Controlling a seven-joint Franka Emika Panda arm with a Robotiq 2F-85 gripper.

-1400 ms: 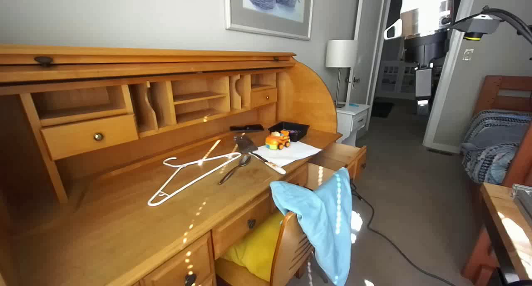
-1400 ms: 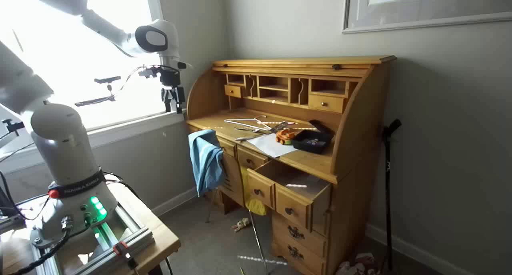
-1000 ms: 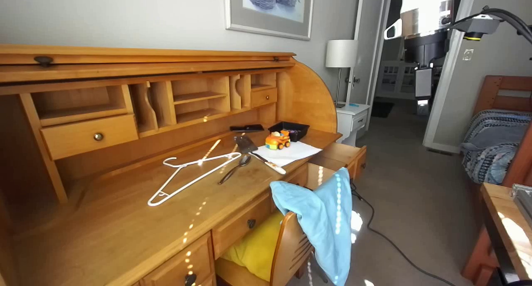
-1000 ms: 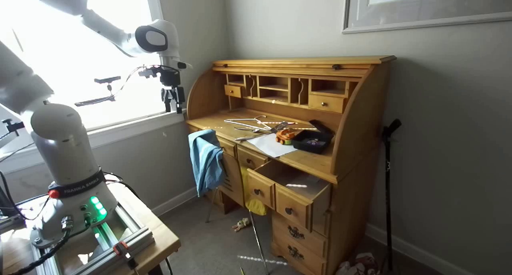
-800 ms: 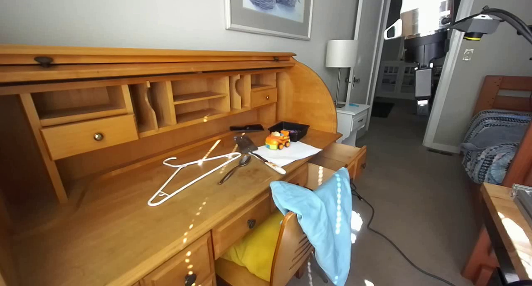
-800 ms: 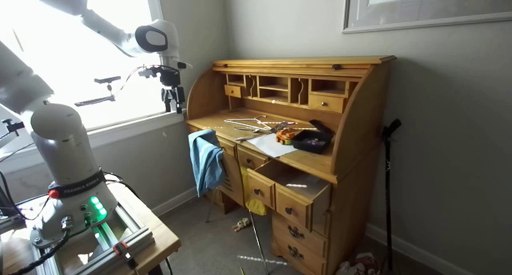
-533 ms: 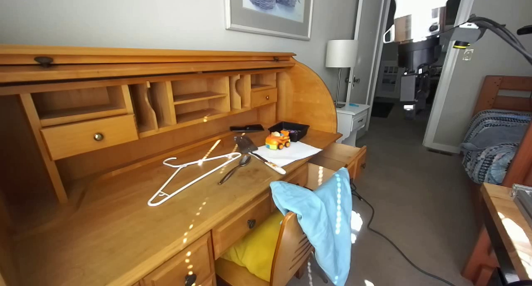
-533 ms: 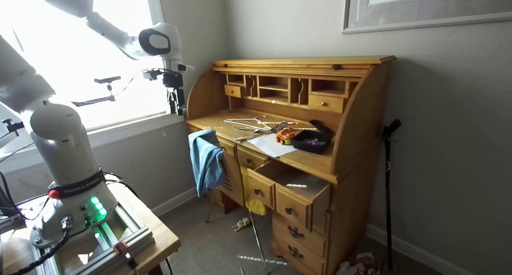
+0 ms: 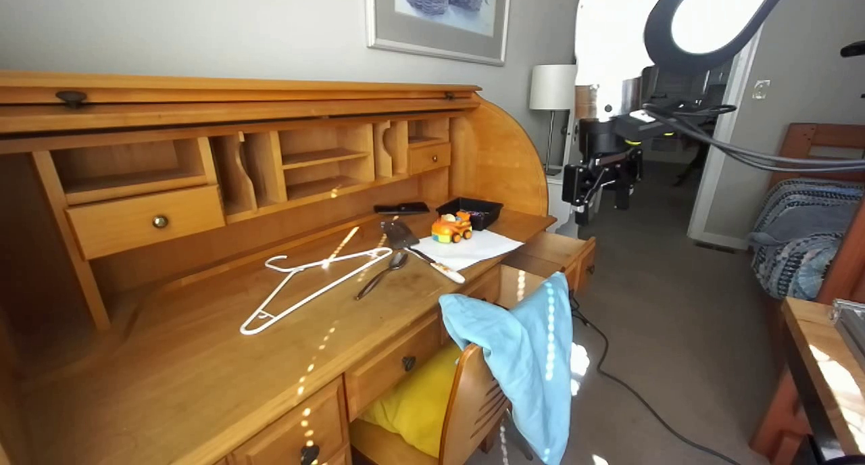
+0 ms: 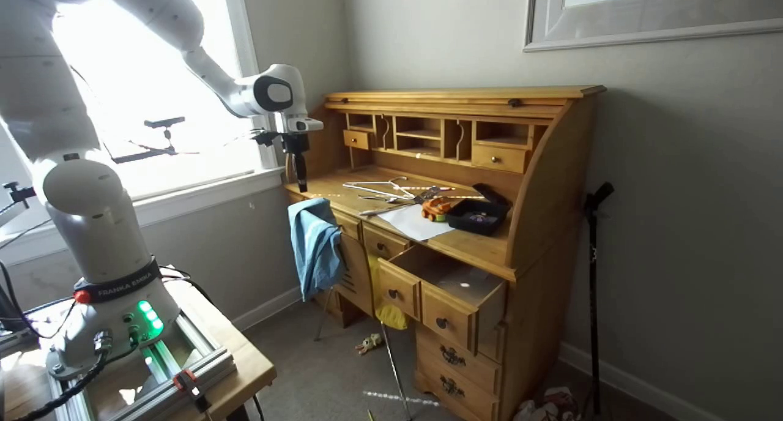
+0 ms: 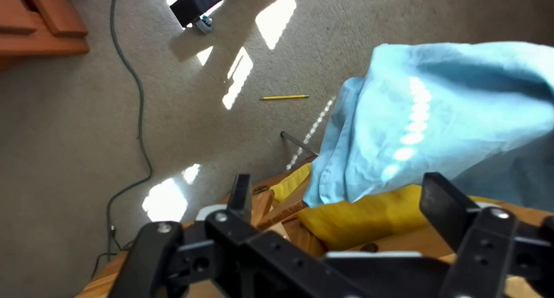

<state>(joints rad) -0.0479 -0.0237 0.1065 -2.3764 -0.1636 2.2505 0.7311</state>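
Cloth (image 11: 433,116), light blue, drapes over the back of a wooden chair (image 9: 470,411), below the gripper (image 11: 339,192) and apart from it; the gripper's two fingers are spread wide. A yellow cushion (image 9: 415,397) lies on the seat, and the chair stands in the way along the front of the desk (image 9: 182,384), where a drawer (image 10: 449,316) juts out as well. On top lie a white hanger (image 9: 317,294), a spoon (image 9: 399,260) and a spatula (image 9: 400,234) whose handle runs along the edge of some paper (image 9: 483,252); an orange toy truck (image 9: 449,230) stands just beside a black box (image 10: 474,227).

The roll-top desk is of honey-coloured wood, streaked with sunlight, against pale walls (image 10: 416,41). Greyish-tan carpet (image 9: 649,303) bears a yellow pencil (image 11: 284,97), a dark cable (image 11: 141,103) and bright patches of sun; a bed (image 9: 797,242) and a lamp (image 9: 553,86) stand farther off.

The white nightstand under the lamp is partly hidden behind the gripper in an exterior view. Glare washes out the window (image 10: 137,72), the framed picture (image 9: 442,19) is cut off by the top edge, and the black box's contents are too small to tell.
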